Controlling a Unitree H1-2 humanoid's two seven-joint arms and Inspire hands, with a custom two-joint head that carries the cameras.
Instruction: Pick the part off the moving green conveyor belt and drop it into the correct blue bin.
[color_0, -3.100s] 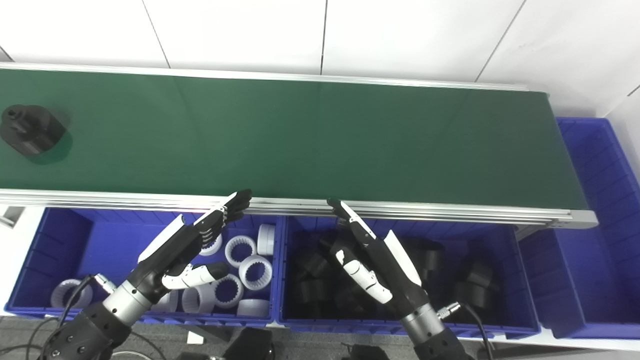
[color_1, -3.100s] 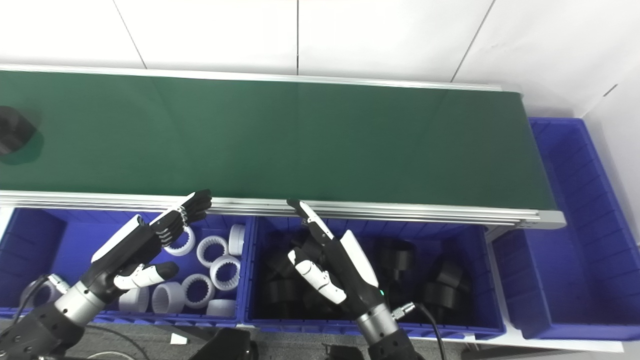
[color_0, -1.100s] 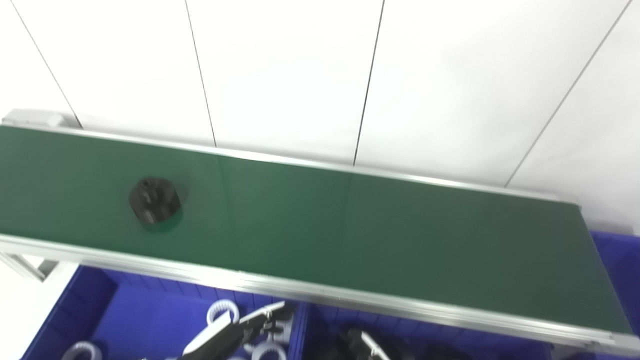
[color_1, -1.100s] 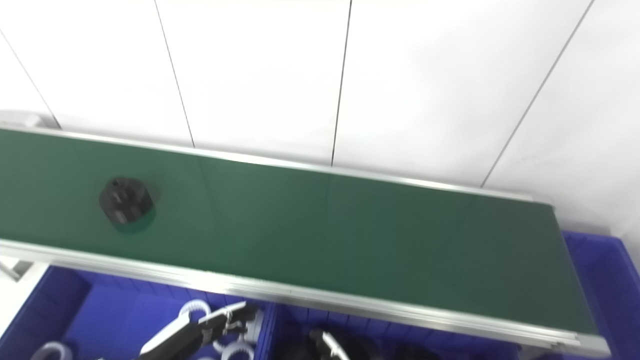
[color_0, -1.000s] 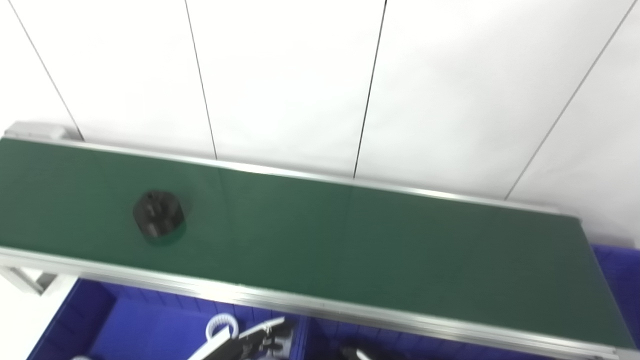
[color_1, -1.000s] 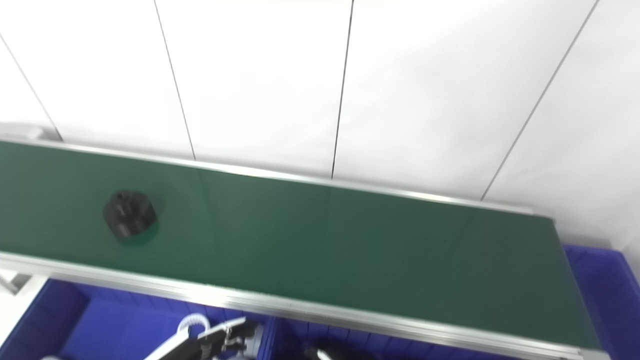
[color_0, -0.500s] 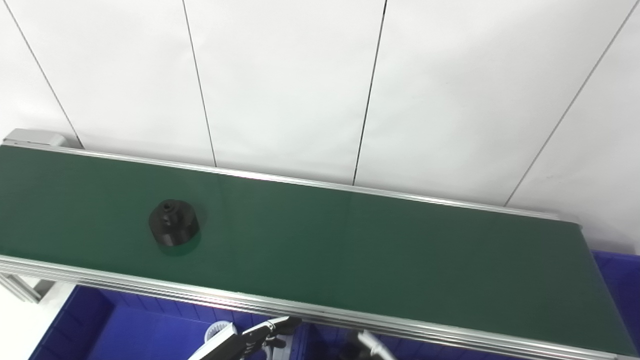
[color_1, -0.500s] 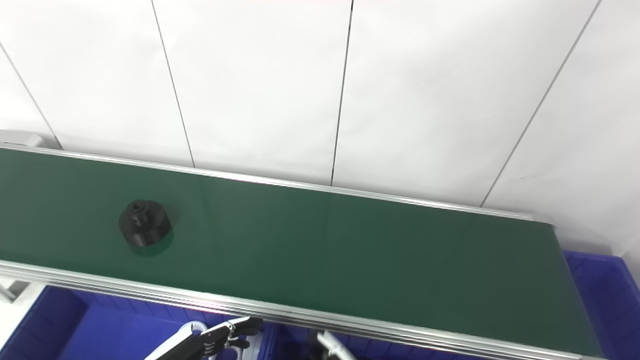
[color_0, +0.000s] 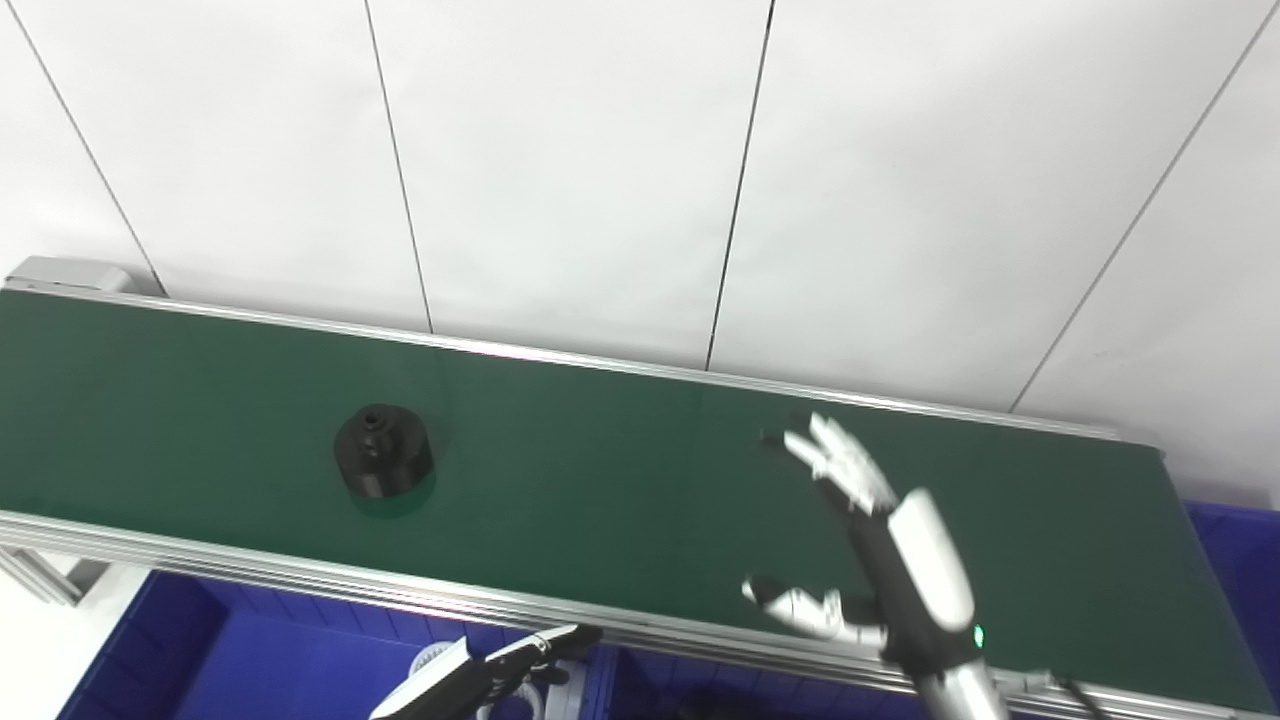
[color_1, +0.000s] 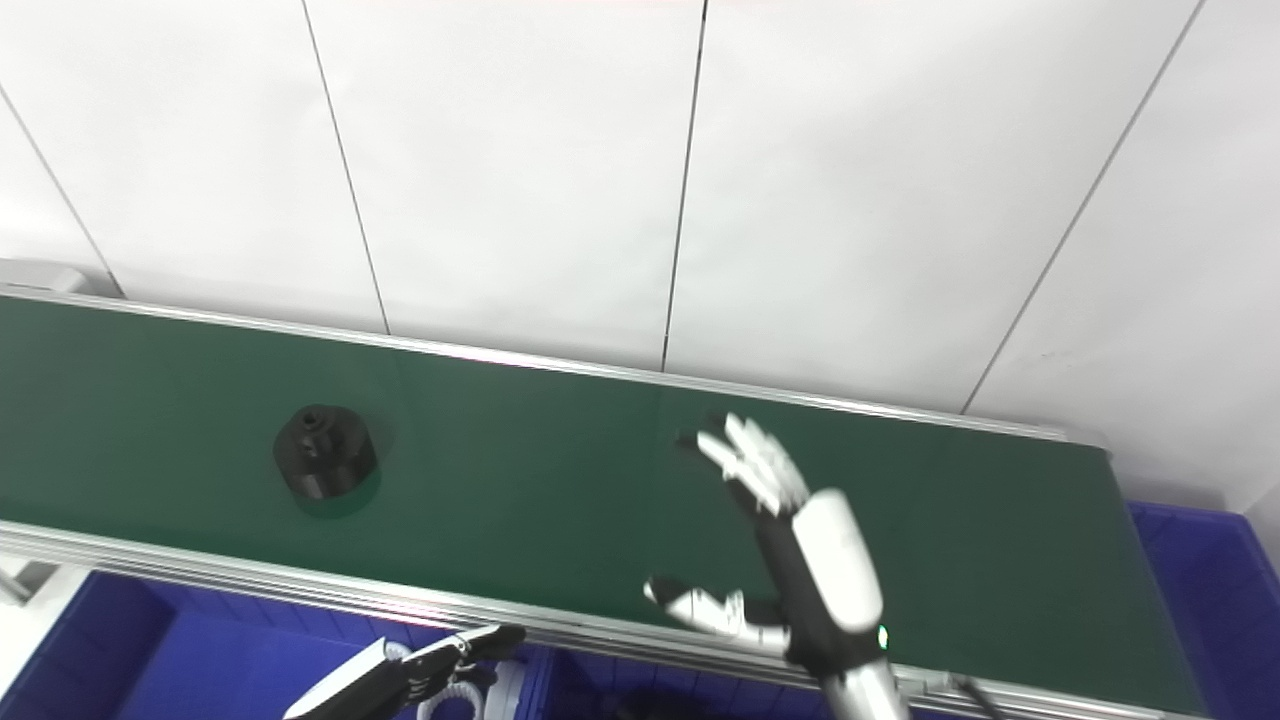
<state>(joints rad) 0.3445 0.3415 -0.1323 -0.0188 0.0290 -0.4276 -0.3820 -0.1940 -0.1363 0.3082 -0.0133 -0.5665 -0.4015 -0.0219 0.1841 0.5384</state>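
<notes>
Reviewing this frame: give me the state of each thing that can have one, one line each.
black part: upright on the belt, untouched.
green conveyor belt: carrying only the part.
right hand: open, raised over the belt, holding nothing.
left hand: low by the belt's near rail, mostly out of frame.

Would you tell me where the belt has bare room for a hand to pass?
The green belt lies bare between the black part and the open right hand, and left of the part. The left hand sits below the near rail.
</notes>
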